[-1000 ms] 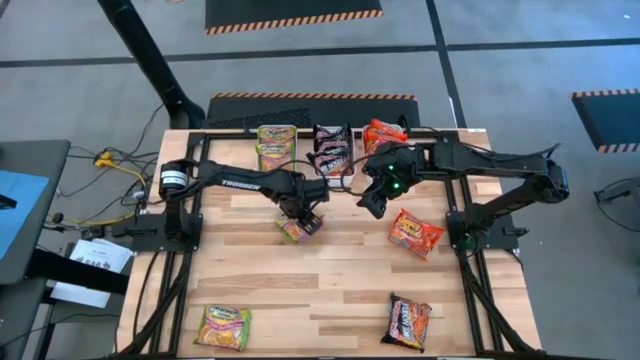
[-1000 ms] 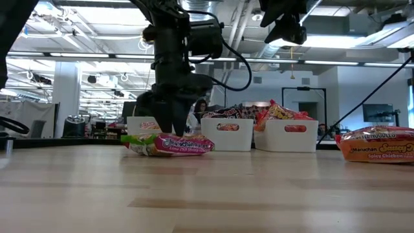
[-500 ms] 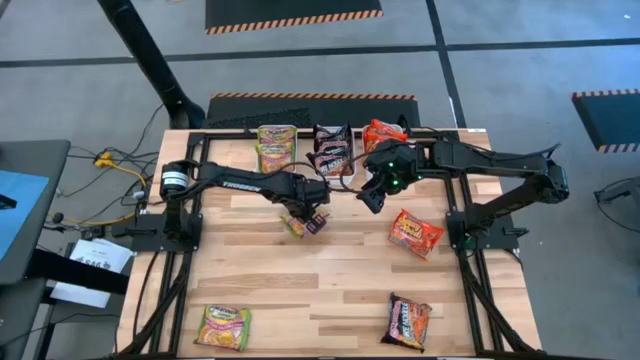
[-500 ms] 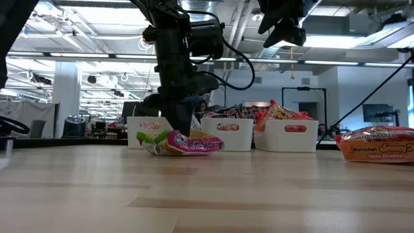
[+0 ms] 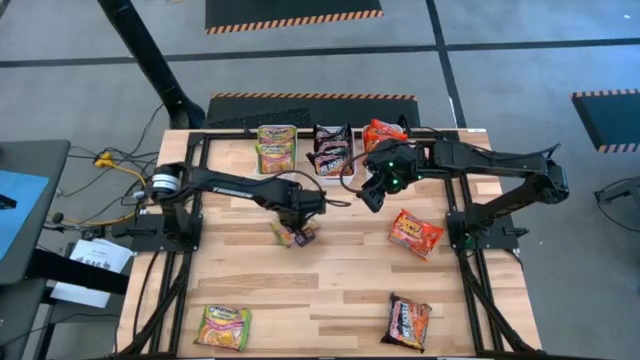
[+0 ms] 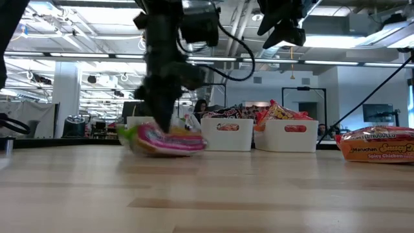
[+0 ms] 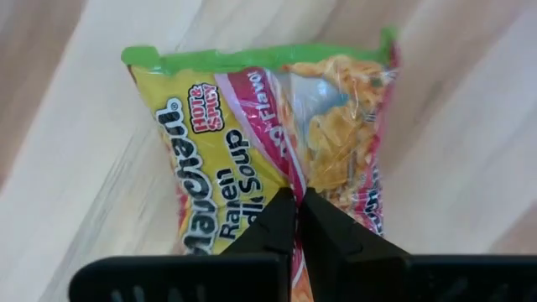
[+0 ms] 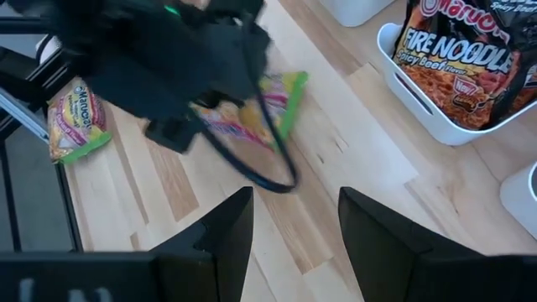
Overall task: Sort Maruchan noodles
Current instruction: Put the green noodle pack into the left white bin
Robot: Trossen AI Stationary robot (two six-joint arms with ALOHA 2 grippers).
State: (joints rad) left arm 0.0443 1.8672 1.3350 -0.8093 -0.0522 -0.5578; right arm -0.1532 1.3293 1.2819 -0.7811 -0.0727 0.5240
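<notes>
My left gripper [image 5: 300,226] is shut on a green-yellow Maruchan noodles packet [image 7: 277,134] at mid table, left of centre; the low view shows that packet [image 6: 162,139] blurred at table height. My right gripper [image 5: 372,196] hangs open above the table, right of it, with nothing between its fingers [image 8: 220,228]. More packets lie flat on the wood: a red-orange one [image 5: 415,232], a dark one [image 5: 407,320] and a green-yellow one [image 5: 222,326]. My left gripper pinches a raised fold of the wrapper [image 7: 295,178] at about the middle of the packet's printed face between its two fingers. The fingers come from above, pointing down. The packet stays level under them; whether it is clear of the table I cannot tell.
Three white bins stand along the far edge: one with green-yellow packets [image 5: 276,146], one with dark packets [image 5: 332,150], one with red-orange packets [image 5: 383,133]. Black frame rails [image 5: 190,190] run along both sides. Bare wood spans the middle and the near part.
My left gripper has shut on the green-yellow packet and crumpled its wrapper up between the fingers. It has barely moved the packet so far. My right gripper has kept still.
</notes>
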